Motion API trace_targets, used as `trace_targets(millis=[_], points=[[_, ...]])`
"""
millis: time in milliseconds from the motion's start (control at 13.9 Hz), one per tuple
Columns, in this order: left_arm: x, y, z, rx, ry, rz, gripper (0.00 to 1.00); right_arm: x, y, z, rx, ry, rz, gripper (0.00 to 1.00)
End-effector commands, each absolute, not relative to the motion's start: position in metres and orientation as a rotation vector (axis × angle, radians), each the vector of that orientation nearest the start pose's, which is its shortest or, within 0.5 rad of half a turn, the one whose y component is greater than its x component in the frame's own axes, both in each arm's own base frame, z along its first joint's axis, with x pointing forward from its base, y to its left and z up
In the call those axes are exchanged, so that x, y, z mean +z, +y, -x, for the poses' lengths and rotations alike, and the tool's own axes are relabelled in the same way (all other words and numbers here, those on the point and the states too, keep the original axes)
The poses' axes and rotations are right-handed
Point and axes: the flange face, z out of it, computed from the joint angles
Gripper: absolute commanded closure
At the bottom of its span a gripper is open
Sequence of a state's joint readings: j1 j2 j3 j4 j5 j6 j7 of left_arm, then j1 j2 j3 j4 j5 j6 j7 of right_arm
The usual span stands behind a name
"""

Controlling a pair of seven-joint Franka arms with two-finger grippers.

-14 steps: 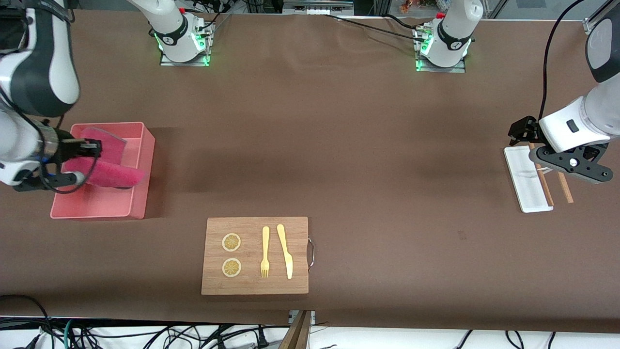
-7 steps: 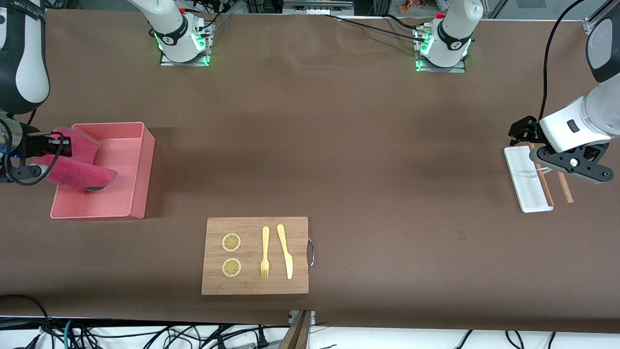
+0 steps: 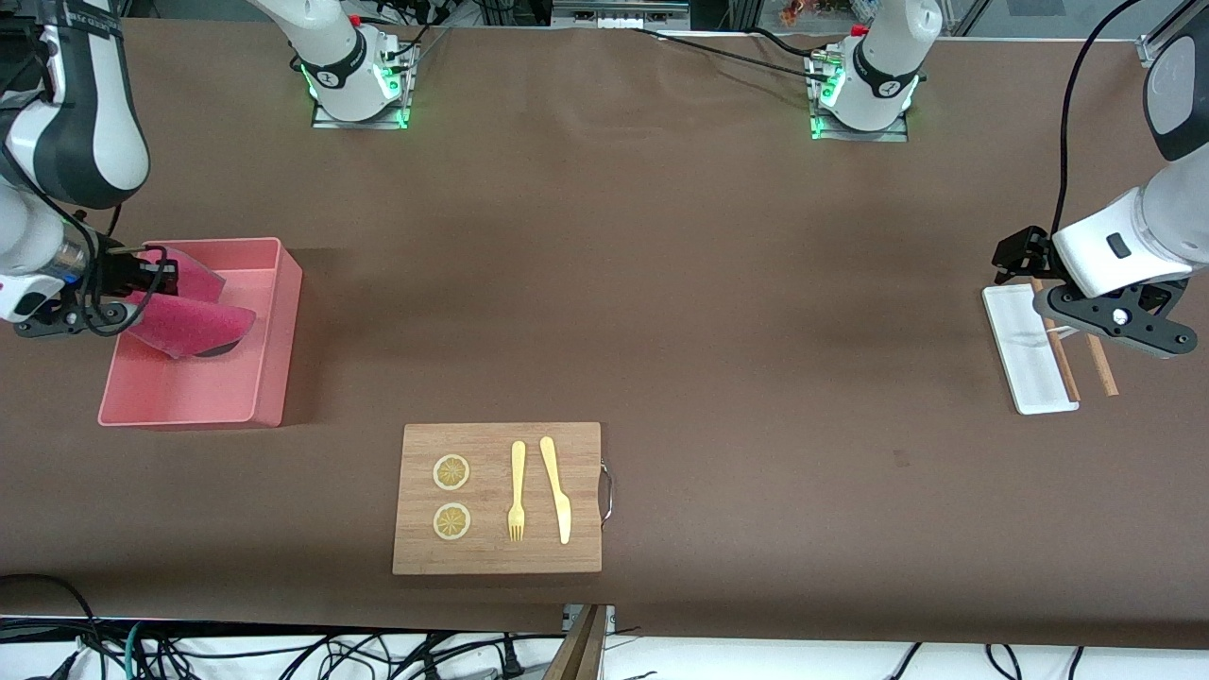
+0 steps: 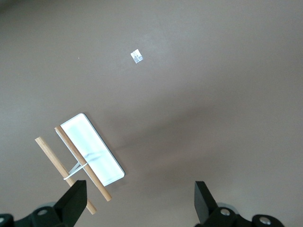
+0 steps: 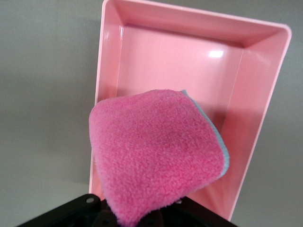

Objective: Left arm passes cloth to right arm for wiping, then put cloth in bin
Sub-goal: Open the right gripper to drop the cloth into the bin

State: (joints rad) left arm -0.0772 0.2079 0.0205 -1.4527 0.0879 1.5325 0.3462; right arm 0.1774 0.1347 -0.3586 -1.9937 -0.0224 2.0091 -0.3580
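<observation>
Magenta-pink and fluffy, the cloth (image 3: 189,316) hangs from the right gripper (image 3: 156,279), whose fingers are clamped tight on one edge of it. The gripper is up in the air over the bin (image 3: 269,326), at the rim on the right arm's end of the table, and the cloth droops above the bin's floor without lying in it. In the right wrist view the cloth (image 5: 156,161) fills the middle of the picture, with a thin pale blue edge showing along one side, and the bin (image 5: 255,71) lies open under it, its salmon-pink floor bare around the cloth.

At the left arm's end of the table the left gripper (image 3: 1110,321) waits above a narrow white tray (image 3: 1025,354), its fingers spread wide and holding nothing. The left wrist view shows both fingertips (image 4: 206,201) well apart, with the white tray (image 4: 92,149) on the brown table (image 4: 213,94) below. Two thin wooden sticks (image 4: 80,163) lie just beside the tray, one along its edge and one a little apart from it.

Nearer to the front camera, between the two ends, sits a wooden board (image 3: 491,548) with a metal handle (image 3: 607,491). On it lie two lemon slices (image 3: 451,472), a yellow fork (image 3: 517,491) and a yellow knife (image 3: 557,491), side by side and apart from each other.
</observation>
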Motion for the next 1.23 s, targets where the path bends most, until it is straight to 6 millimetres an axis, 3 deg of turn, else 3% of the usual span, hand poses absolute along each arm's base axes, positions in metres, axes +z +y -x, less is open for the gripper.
trace_targets(millis=[0,72,144,577,649,793,866,1154], points=[[0.562,-0.025,-0.612,0.217,0.634,3.011,0.00,0.399,-0.098,-0.553,0.171,-0.305,3.161,0.53],[0.562,-0.025,-0.612,0.217,0.634,3.011,0.00,0.402,-0.096,-0.555,0.158,-0.302,3.163,0.17],[0.563,-0.024,-0.612,0.213,0.633,3.010,0.00,0.408,-0.093,-0.559,0.140,-0.314,3.166,0.01],[0.561,-0.024,-0.612,0.217,0.633,3.010,0.00,0.464,-0.082,-0.591,0.085,-0.367,3.180,0.00],[0.561,-0.024,-0.612,0.217,0.633,3.010,0.00,0.475,-0.072,-0.596,0.069,-0.398,3.175,0.00],[0.562,-0.025,-0.612,0.215,0.631,3.012,0.00,0.494,-0.031,-0.597,0.087,-0.442,3.148,0.00],[0.561,-0.025,-0.612,0.217,0.631,3.012,0.00,0.503,-0.021,-0.597,0.092,-0.395,3.152,0.00],[0.562,-0.025,-0.612,0.217,0.631,3.012,0.00,0.540,0.035,-0.576,0.072,-0.288,3.134,0.00]])
